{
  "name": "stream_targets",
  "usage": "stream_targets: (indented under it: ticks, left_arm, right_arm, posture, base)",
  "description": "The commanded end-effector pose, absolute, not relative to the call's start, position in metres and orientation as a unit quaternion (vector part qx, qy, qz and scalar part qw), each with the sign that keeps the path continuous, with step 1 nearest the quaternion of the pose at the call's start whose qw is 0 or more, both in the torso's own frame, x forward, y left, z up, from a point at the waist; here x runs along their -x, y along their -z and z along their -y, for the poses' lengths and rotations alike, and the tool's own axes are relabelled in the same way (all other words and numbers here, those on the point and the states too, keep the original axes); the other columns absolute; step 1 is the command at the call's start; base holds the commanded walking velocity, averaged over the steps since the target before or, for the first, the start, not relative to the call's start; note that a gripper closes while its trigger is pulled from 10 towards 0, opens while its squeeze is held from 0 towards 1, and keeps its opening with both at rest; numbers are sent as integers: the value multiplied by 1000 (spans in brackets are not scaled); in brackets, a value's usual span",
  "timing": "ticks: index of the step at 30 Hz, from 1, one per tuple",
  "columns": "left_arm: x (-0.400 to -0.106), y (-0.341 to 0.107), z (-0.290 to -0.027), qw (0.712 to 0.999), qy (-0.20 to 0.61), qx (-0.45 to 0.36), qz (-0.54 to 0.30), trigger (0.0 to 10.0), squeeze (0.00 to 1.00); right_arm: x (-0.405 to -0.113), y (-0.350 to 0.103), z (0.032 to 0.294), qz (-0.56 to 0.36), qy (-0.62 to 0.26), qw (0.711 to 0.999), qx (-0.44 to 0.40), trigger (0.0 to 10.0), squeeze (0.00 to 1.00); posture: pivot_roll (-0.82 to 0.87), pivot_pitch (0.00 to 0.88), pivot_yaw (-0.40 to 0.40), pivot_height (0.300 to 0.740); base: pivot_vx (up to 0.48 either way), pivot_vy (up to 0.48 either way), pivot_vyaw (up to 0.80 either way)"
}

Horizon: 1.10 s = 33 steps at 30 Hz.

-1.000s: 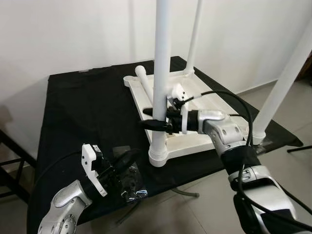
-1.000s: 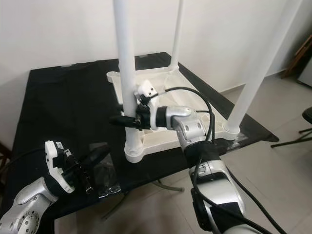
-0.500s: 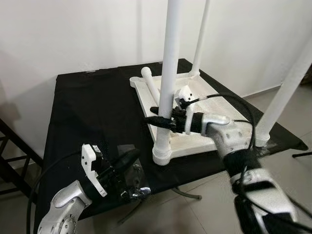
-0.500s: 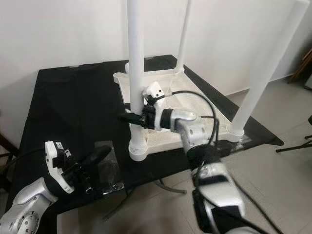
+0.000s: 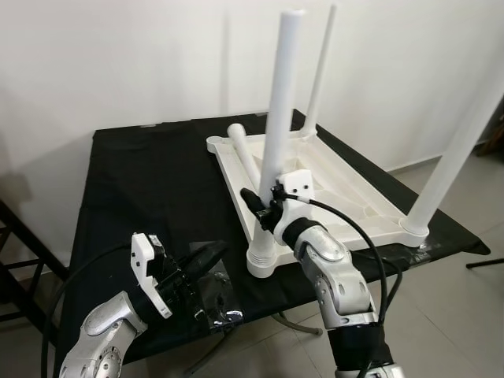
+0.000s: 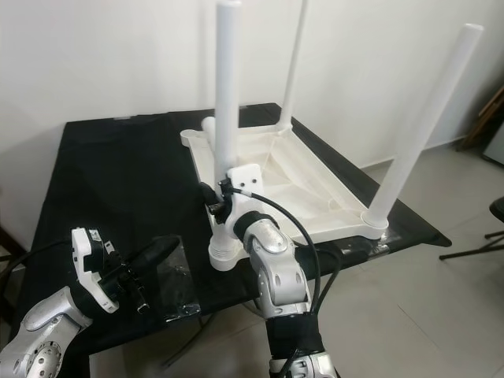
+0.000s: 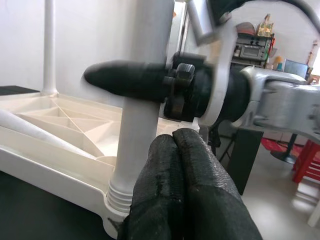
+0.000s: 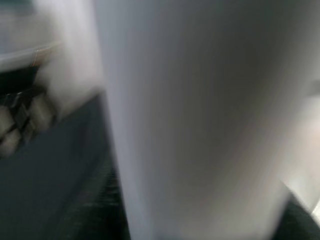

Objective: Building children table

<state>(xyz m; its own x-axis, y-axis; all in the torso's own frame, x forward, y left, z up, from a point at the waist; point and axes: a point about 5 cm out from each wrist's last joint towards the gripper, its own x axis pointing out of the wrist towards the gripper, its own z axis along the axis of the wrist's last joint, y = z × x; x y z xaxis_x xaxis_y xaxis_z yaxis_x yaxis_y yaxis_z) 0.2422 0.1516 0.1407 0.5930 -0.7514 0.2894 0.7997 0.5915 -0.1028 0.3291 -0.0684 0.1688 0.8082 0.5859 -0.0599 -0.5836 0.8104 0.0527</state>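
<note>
Table (image 5: pixel 315 177) upturned: I count three upright legs, one loose. My right gripper (image 5: pixel 256 203) clamps the near leg (image 5: pixel 276 134); left gripper (image 5: pixel 206 256), fingers together, sits left of it.

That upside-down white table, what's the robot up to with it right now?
The white children's table lies upside down on a black-covered surface with three legs standing up. The right gripper is clamped on the near leg low down, just above its socket. A fourth leg lies loose across the underside, not yet fitted. The left gripper, shut, hovers over a clear plastic bag near the front edge.
</note>
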Motion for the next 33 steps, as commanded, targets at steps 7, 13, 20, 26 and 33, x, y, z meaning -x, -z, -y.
stream_targets:
  ticks: [7,13,20,26,33]
  left_arm:
    - [-243,-137,-151,886,439,113,99,10000,0]
    - [-243,-136,-150,886,439,112,100,10000,0]
    - [-242,-136,-150,885,440,112,99,10000,0]
    - [-243,-137,-149,885,440,112,99,10000,0]
    - [-243,-137,-149,885,439,115,101,10000,0]
  right_arm:
    - [-318,-193,57,-17,-479,878,-4,10000,1000]
    - [-329,-199,83,-22,-574,813,94,10000,0]
    - [-360,-221,107,-28,-579,808,104,10000,0]
    - [-365,-227,112,-34,-590,803,79,0,0]
    - [-370,-214,129,-60,-597,796,83,0,0]
  posture:
    - [22,0,-19,740]
    - [32,0,-19,740]
    - [37,0,-17,740]
    - [41,0,-18,740]
    - [35,0,-15,740]
  base:
    - [0,0,0]
    - [0,0,0]
    - [0,0,0]
    - [0,0,0]
    - [0,0,0]
